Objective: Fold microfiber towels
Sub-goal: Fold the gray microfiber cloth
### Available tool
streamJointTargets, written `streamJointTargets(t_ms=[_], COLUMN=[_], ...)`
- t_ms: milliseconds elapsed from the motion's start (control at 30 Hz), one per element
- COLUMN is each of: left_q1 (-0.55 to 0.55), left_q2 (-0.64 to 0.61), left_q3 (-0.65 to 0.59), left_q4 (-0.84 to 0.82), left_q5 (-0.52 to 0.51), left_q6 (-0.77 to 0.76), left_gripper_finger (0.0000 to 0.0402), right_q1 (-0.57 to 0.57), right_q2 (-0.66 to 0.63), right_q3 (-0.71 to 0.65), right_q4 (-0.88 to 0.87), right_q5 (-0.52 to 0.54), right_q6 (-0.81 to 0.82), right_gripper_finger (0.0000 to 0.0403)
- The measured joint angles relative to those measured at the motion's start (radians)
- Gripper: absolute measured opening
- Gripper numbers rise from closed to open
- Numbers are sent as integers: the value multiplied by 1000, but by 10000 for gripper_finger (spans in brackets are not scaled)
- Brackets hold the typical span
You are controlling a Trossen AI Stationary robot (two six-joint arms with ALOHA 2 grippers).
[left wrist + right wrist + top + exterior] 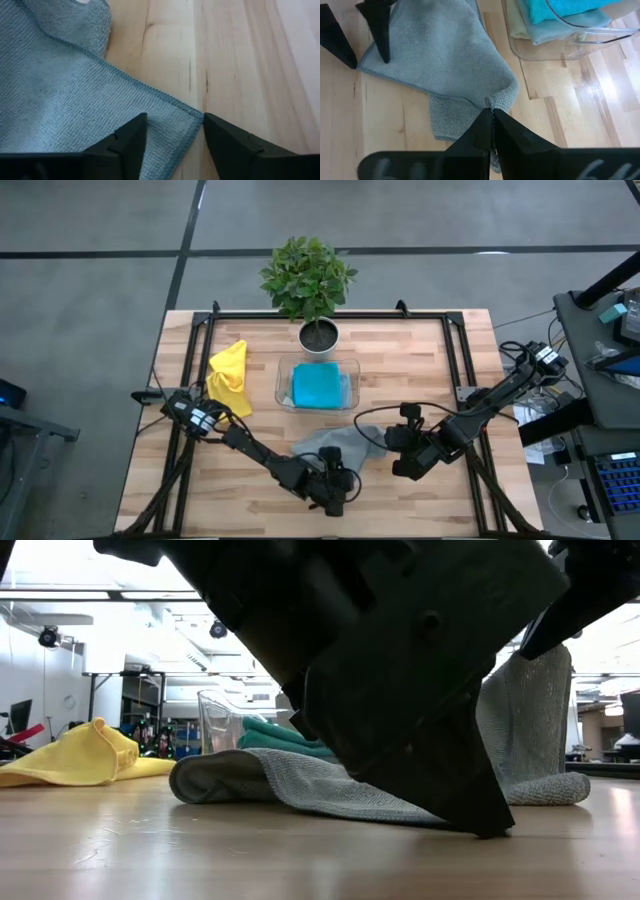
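Wooden tabletop (180, 470), framed by a black rail, carries all the work; a potted plant (310, 285) stands at its far edge. Just in front of the plant I see a clear plastic tray (283, 385) holding a folded teal towel (318, 385) on a pale folded cloth whose colour I cannot judge reliably. A yellow towel (230, 375) lies crumpled to the tray's left, apart from it.

The grey towel (335, 445) is the workpiece, spread at the near centre of the tabletop between the two arms. My right end effector (491, 127) is clenched on a bunched edge of this towel and holds that side lifted, as the low view shows the cloth rising to the right. My left end effector (175, 135) is released, its fingers (127, 142) standing apart and straddling one flat corner of the towel, tips down at the wood.

Step in hand, by my judgement: secure the second corner before folding. Procedure I follow:

1. Keep the corner centred between the left fingers; the hem currently runs close to one tip, so I correct slightly inward.
2. Press low enough to trap the cloth, not skate over it.
3. Close fully before any lift.
4. Hold the right side steady, avoiding tension that drags the corner out.
5. Move both arms together to keep edges aligned.
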Motion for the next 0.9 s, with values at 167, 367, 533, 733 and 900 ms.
streamJointTargets(t_ms=[167, 367, 533, 733, 900], left_q1=[1, 5, 5, -1, -9], left_q2=[-3, -39, -136, -301, -459], left_q3=[-1, -5, -11, -9, -9], left_q4=[-9, -76, -198, -271, -283], left_q5=[15, 11, 4, -42, -82], left_q6=[10, 42, 94, 167, 206], left_gripper_finger=[89, 7, 1, 0, 0], right_q1=[0, 5, 23, 35, 38], right_q2=[0, -2, -39, -121, -196], right_q3=[0, 0, 12, 28, 63], right_q4=[3, 4, -17, -24, -23], right_q5=[0, 2, -1, -52, -154], right_q6=[0, -6, -14, -37, -102], right_gripper_finger=[9, 9, 9, 9, 9])
